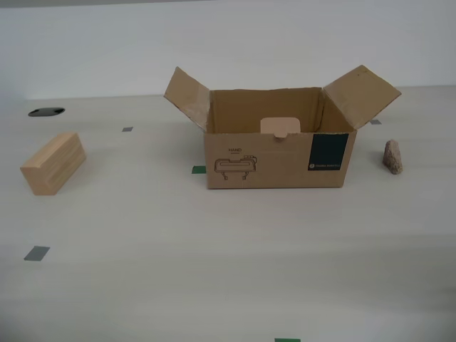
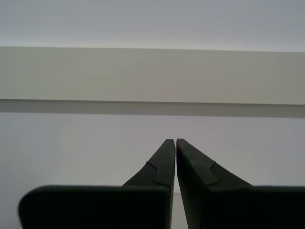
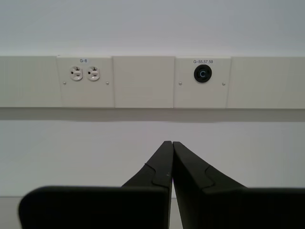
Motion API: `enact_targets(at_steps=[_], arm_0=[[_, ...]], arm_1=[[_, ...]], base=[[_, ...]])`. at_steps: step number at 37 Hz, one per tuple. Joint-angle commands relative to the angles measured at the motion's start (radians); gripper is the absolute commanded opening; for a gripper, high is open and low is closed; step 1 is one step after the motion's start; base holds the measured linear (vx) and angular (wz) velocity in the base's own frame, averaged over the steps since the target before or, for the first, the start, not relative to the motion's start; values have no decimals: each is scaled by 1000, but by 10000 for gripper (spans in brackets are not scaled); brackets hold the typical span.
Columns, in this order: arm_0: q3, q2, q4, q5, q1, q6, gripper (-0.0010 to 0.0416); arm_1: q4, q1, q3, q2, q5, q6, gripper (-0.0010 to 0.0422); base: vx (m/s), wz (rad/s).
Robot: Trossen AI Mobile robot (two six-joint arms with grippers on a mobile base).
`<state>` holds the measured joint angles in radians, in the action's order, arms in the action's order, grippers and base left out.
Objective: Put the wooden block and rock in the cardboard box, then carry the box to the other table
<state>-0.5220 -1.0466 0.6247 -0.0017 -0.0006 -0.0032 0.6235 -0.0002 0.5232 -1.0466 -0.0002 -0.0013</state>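
Observation:
The cardboard box (image 1: 276, 158) stands open in the middle of the pale table (image 1: 142, 235), side flaps spread, a pale tab inside. The wooden block (image 1: 53, 163) lies on the table toward the exterior view's left. The rock (image 1: 392, 157) stands toward the exterior view's right, a little apart from the box. Neither arm shows in the exterior view. My first gripper (image 3: 172, 142) is shut on nothing and faces a wall. My second gripper (image 2: 176, 140) is likewise shut on nothing, facing a bare wall. The other table is out of view.
Grey and green tape squares (image 1: 36, 253) dot the table. A dark cable hole (image 1: 46, 112) sits at the back toward the exterior view's left. A wall panel with an outlet (image 3: 86, 74) and a round socket (image 3: 202, 74) faces my first gripper.

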Motion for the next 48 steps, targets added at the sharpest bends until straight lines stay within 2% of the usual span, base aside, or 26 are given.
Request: enact_targets(at_steps=[1,39,44,48], arm_0=[[-2,0,-2,2,1,3,0],[-2,0,-4,2,2,2,0],[-2,0,-4,2,2,-16,7],[-2,0,-5,2,2,-34,32]], arm_1=[[0,0,0,0,0,1,0],[-2,0,0,0,0,1,0],[-2,0,0,0,0,1,0],[-4,-1,4,0,0,1,0]], base=[[0,0],[0,0],[0,0],[0,0]])
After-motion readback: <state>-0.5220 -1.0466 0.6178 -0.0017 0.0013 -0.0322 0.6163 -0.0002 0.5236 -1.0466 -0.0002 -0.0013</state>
